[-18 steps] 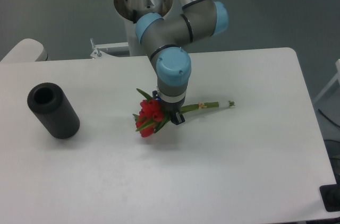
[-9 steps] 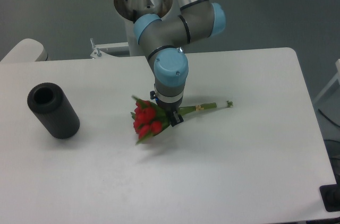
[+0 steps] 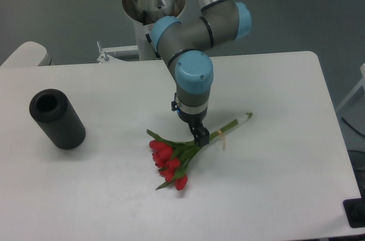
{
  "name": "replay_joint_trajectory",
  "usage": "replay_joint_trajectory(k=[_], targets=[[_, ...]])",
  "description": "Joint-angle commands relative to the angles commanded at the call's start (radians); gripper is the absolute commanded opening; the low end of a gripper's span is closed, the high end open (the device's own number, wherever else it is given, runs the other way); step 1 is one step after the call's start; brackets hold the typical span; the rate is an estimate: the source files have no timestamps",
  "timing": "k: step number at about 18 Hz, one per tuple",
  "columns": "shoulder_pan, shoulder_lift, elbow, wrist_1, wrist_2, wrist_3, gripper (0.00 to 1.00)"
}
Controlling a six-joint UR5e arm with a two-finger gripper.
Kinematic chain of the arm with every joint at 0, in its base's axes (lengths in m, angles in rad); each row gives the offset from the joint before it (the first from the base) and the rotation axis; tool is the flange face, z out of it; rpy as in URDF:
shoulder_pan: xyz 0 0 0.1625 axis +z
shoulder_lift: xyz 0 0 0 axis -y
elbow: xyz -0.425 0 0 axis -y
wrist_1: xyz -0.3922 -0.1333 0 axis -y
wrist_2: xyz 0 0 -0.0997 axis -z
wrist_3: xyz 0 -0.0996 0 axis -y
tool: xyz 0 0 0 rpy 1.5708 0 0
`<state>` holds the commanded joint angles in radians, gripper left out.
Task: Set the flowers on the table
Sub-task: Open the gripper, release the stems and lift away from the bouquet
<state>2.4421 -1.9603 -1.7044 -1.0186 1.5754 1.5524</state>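
White table [image 3: 274, 184] bearing everything; black cylinder [image 3: 57, 119] far left of flowers; flowers [image 3: 174, 158] lying flat, blooms lower left, stems running up right; gripper [image 3: 201, 137] directly above mid-stem, fingers seemingly clamped on stems.

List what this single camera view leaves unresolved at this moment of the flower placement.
- Stem section under the gripper: covered by it.
- Whether the blooms lie on the table or just above it: not clear from this angle.
- Black cylinder: its inside is too dark to see.
- Arm: cut off by the top edge.
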Motion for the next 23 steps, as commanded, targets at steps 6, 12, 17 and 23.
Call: replay_joint_trajectory(k=[6,12,17,23], targets=[[0.012,-0.069,0.112,-0.002,0.003,0.000,1.00],[0.023,-0.156,0.241,-0.017,0.006,-0.002,1.00],[0.026,-0.204,0.310,-0.018,0.008,-0.002,1.00],[0.026,-0.267,0.423,-0.109,0.009,-0.012,1.00]])
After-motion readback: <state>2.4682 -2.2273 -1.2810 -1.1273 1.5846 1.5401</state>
